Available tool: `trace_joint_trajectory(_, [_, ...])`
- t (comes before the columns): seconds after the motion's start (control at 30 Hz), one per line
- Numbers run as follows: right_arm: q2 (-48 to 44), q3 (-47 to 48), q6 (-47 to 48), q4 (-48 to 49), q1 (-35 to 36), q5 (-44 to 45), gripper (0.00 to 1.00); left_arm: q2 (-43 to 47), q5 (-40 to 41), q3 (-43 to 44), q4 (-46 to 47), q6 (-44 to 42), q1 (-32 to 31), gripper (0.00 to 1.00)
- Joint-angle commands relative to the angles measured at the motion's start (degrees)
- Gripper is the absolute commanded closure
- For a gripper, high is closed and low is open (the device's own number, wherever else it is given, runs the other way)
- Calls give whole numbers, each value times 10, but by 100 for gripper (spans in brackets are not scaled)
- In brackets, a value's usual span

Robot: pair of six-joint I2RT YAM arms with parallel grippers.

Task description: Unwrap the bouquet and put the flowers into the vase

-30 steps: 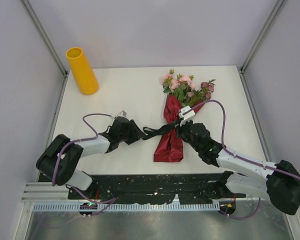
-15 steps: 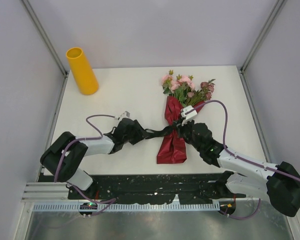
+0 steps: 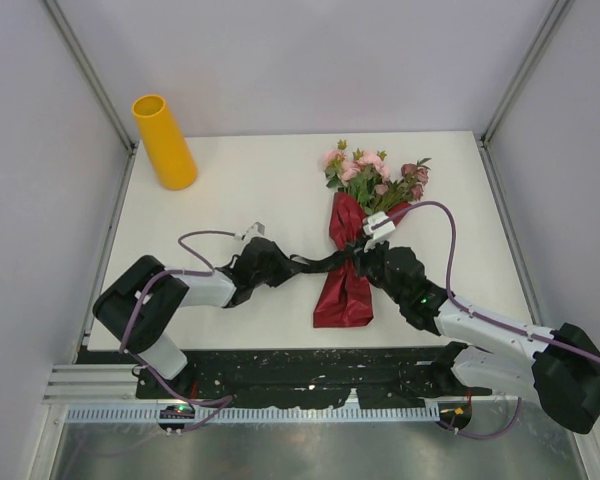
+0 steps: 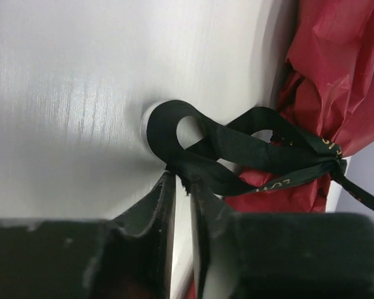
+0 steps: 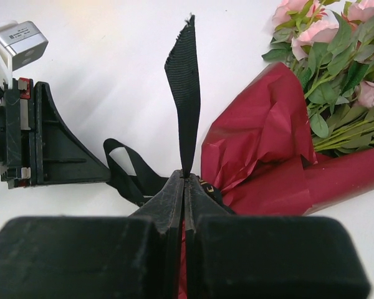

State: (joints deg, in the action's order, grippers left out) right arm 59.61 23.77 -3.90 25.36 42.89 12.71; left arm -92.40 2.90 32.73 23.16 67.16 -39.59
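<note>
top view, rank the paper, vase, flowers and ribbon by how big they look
1. paper, the largest patch.
2. flowers and vase: they look about alike, too close to rank.
3. ribbon, a thin strip, the smallest.

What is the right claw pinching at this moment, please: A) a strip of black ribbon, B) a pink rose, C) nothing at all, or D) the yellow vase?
A: in the right wrist view the right claw is shut on the black ribbon, which stands up from between its fingers.
</note>
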Motion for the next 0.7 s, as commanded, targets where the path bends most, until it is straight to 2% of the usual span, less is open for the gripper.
trace_joint_trajectory(0.0, [-4,6,-22,32,-4,4,94,1,19,1,27,-5,-3,92])
trace_joint_trajectory(0.03, [-7,8,-32,27,-4,18,95,6,20,0,21,-7,-3,99])
trace_joint_trajectory(0.07, [-14,11,-34,27,-4,34,95,15,22,-4,15,-10,-3,100])
trace_joint_trajectory(0.3, [-70,37,-51,-12,-16,165,95,90,83,-56,-22,-11,-5,100])
trace_joint_trajectory(0.4, [-87,44,-91,-44,-58,201,95,112,99,-61,-51,-21,-3,100])
trace_joint_trajectory(0.47, [-97,46,-101,-49,-83,187,95,122,104,-64,-55,-26,-3,100])
trace_joint_trajectory(0.5, [-98,48,-101,-50,-101,152,95,128,105,-69,-56,-29,-3,100])
trace_joint_trajectory(0.67, [-95,59,-104,-61,-111,45,94,158,106,-73,-64,-50,-4,100])
